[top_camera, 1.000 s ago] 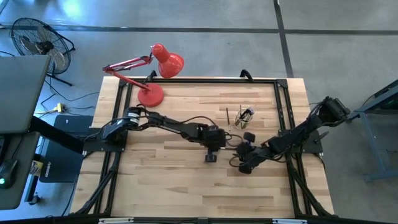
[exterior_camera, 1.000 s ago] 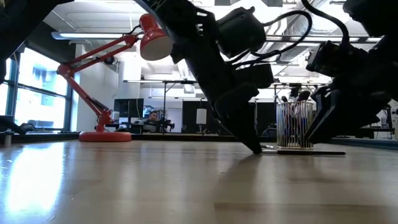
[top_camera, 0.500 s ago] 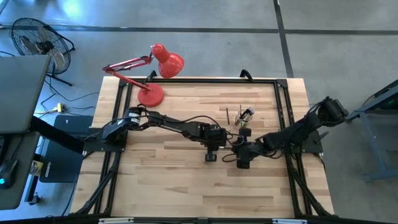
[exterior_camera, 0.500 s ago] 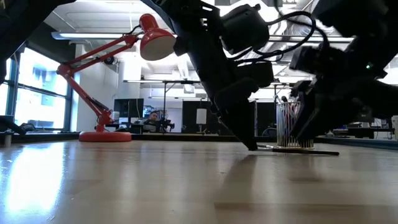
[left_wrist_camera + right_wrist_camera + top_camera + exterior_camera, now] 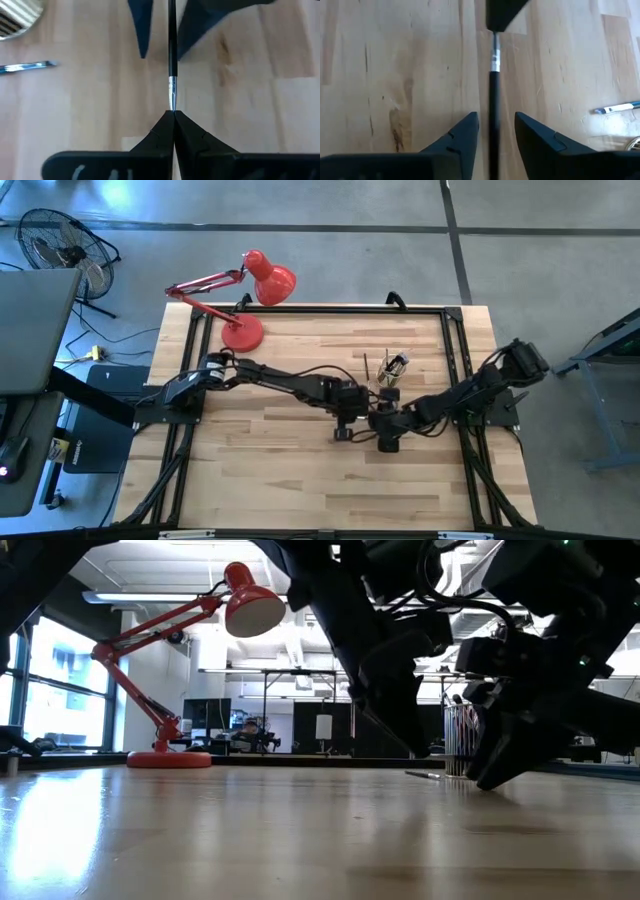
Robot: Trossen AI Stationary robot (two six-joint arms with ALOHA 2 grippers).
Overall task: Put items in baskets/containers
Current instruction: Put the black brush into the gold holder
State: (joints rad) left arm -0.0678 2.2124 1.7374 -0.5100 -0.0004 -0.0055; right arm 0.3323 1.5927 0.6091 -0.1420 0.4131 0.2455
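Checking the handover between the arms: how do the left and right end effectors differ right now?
The left end effector is shut on the silver end of the brush; the right end effector is open, its fingers either side of the black handle without closing. The left reaches in from the lamp side, the right from the opposite side. Both sit low over the table, lined up on the same brush.

The table [image 5: 280, 470] is pale wood in glued strips, smooth with a soft sheen and visible grain. The brush [image 5: 171, 45] has a matt black handle and a shiny metal ferrule. Both grippers' fingers [image 5: 460, 137] look like matt black plastic. The lamp [image 5: 245, 295] near the far left corner is glossy red.
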